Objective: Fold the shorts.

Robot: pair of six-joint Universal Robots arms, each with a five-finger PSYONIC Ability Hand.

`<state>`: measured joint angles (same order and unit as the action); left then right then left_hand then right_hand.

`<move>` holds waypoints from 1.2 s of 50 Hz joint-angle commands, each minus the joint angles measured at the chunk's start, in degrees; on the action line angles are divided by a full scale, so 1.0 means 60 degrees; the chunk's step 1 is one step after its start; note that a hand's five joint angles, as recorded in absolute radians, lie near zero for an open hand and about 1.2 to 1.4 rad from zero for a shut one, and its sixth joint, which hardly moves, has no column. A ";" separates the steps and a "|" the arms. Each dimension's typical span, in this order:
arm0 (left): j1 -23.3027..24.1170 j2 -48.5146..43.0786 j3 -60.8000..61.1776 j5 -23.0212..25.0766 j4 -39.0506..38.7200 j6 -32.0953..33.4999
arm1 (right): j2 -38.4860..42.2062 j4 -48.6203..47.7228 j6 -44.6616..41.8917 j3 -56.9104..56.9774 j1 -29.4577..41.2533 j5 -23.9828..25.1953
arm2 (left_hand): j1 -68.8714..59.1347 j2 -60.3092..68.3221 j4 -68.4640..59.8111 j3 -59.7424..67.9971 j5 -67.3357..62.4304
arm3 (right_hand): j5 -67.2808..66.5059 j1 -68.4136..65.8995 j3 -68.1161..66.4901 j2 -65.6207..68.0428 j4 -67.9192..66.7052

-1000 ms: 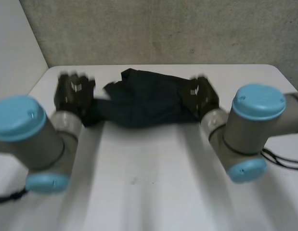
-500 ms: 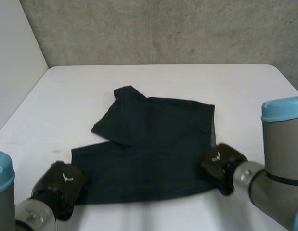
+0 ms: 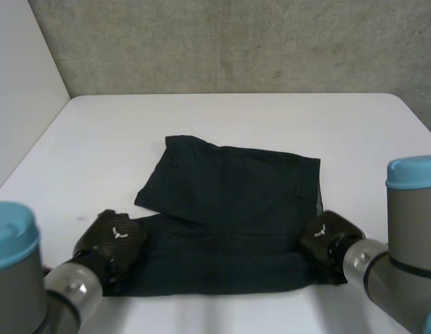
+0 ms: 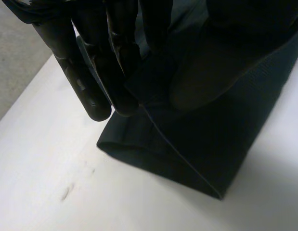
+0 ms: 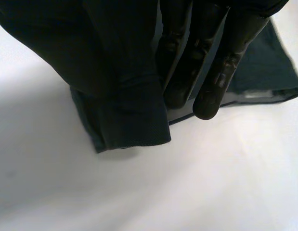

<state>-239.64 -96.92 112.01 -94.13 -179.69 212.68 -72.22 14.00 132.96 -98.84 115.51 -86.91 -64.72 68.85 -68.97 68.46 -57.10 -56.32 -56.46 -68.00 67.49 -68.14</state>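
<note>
While both hands sit at the near corners of the shorts (image 3: 229,209), the white table (image 3: 236,115) lies flat and matte around them. A faint dark scuff (image 3: 81,217) marks it just beyond the left hand (image 3: 114,240). Behind the table's far edge rises a rough concrete wall (image 3: 236,42), and a plain white panel (image 3: 20,76) closes the left side.

The shorts are dark and spread across the table, about midway between its sides. One layer lies crooked on top, its corner pointing toward the far left. The left hand is on the near left corner and the right hand (image 3: 326,240) on the near right corner.

In the left wrist view the fingers (image 4: 86,82) and thumb (image 4: 206,72) pinch a fold of the cloth between them, with the doubled hem just past the fingertips. In the right wrist view cloth bunches over the thumb side and the fingers (image 5: 221,77) close against it, so this hand grips the shorts too.

Only a far strip of the table is open up to the wall, and wide white margins run on both sides of the shorts. The cloth's near edge lies close to the left arm (image 3: 20,278) and the right arm (image 3: 410,243), leaving little table on that side.
</note>
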 commanded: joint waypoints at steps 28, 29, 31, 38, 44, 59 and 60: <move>-0.0431 -0.6318 -1.3896 -0.0834 -0.1277 0.1657 | 0.3293 -0.3833 0.1145 0.9158 0.0099 -0.0631 | -0.2547 0.1859 -0.1838 0.1924 -0.2149 | -0.2281 -0.3923 -0.2000 0.2086 -0.1977; -0.0416 -0.6304 -1.4298 -0.0908 -0.1630 0.1599 | 0.3175 -0.4350 0.1247 0.9396 0.0114 -0.0646 | -0.2547 0.1859 -0.1838 0.1924 -0.2149 | -0.2281 -0.3923 -0.2000 0.2086 -0.1977; -0.0358 -0.6202 -1.4901 -0.1054 -0.2392 0.1424 | 0.2825 -0.5492 0.1511 0.9516 0.0128 -0.0632 | -0.2547 0.1859 -0.1838 0.1924 -0.2149 | -0.2281 -0.3923 -0.2000 0.2086 -0.1977; -0.0460 -0.4049 -1.3091 -0.1539 -0.3889 0.0252 | 0.1666 -0.7447 0.2347 0.8331 0.0011 -0.0661 | -0.2547 0.1859 -0.1838 0.1924 -0.2149 | -0.2281 -0.3923 -0.2000 0.2086 -0.1977; -0.0489 -0.3535 -1.0292 -0.1524 -0.4124 -0.0144 | 0.1811 -0.6363 0.2347 0.7379 0.0084 -0.0617 | -0.2547 0.1859 -0.1838 0.1924 -0.2149 | -0.2281 -0.3923 -0.2000 0.2086 -0.1977; -0.0388 -0.4629 -0.4931 -0.1466 -0.4241 -0.0877 | 0.4081 -0.4752 0.2143 0.5093 0.0099 -0.0471 | -0.2547 0.1859 -0.1838 0.1924 -0.2149 | -0.2281 -0.3923 -0.2000 0.2086 -0.1977; -0.0372 -0.4764 -0.4754 -0.1466 -0.4212 -0.0848 | 0.4169 -0.4664 0.2099 0.5005 0.0114 -0.0471 | -0.2547 0.1859 -0.1838 0.1924 -0.2149 | -0.2281 -0.3923 -0.2000 0.2086 -0.1977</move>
<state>-242.61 -119.72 74.39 -103.02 -204.93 208.13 -52.74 -17.11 146.51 -64.14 116.09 -89.84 -64.72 68.88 -68.99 68.47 -57.10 -56.32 -56.46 -68.31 67.72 -68.18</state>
